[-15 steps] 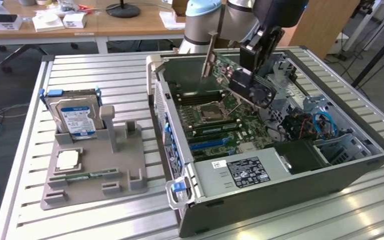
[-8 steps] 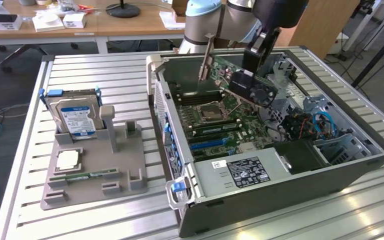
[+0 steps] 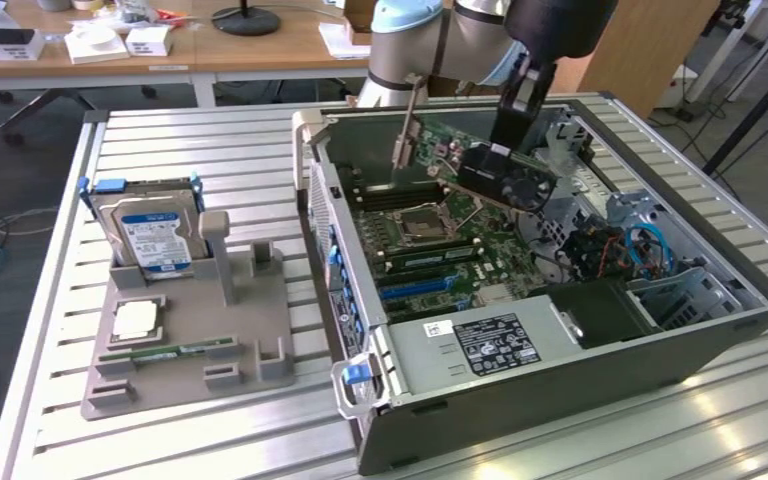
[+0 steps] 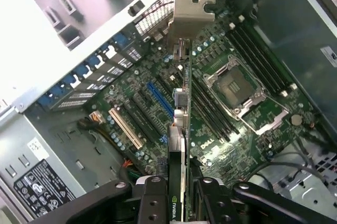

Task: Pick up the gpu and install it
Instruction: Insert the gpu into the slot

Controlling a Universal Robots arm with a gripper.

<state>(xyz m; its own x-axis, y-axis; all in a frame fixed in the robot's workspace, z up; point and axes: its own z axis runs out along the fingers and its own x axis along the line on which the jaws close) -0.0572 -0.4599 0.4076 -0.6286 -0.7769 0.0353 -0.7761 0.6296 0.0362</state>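
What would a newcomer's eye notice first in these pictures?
The black end effector grips the thin dark rectangular gpu card above the green motherboard inside the open grey metal computer case. On the exterior view's left, a silver blue-labelled hard drive stands in a grey plastic holder.

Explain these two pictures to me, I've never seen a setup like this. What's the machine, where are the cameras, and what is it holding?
This is one robot arm with a gripper at its tip. One picture comes from a camera standing off the arm; the other from a camera on its wrist, looking down. An open computer case lies on a slatted metal table. The gripper is shut on the gpu, a dark graphics card, held above the motherboard inside the case. On the exterior view's left, a grey holder carries a hard drive, a processor chip and a memory stick.
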